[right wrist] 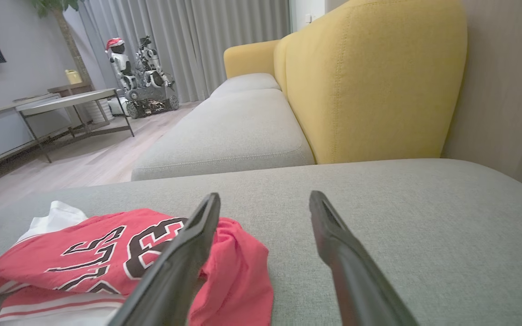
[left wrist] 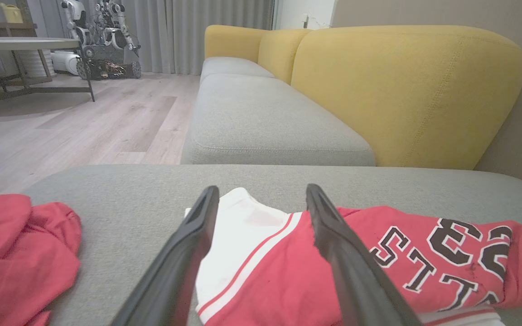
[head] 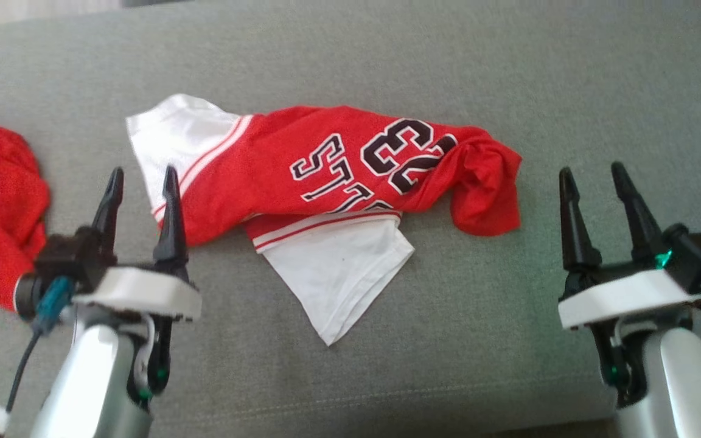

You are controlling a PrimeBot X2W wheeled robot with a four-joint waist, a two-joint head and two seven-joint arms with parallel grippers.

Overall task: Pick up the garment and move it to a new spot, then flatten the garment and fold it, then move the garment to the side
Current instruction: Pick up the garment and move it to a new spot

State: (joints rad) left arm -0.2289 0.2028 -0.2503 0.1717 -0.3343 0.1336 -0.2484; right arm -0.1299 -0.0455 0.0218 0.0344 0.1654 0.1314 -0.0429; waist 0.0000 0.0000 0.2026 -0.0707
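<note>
Since the wide grey fabric sofa seat [head: 509,316] holds the crumpled red-and-white lettered jersey [head: 326,176] at its centre, ungrasped, you seem to be at the pick-up step. Your left gripper [head: 143,172] at the jersey's eight o'clock and right gripper [head: 592,170] at four o'clock both gape empty; next, bring one onto a jersey edge.

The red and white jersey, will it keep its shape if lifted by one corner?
Probably not: the jersey lies rumpled and bunched at its right end, so it looks floppy and would likely drape. It seems thin and light. On the woven grey cushion it would likely drag rather than slide.
</note>
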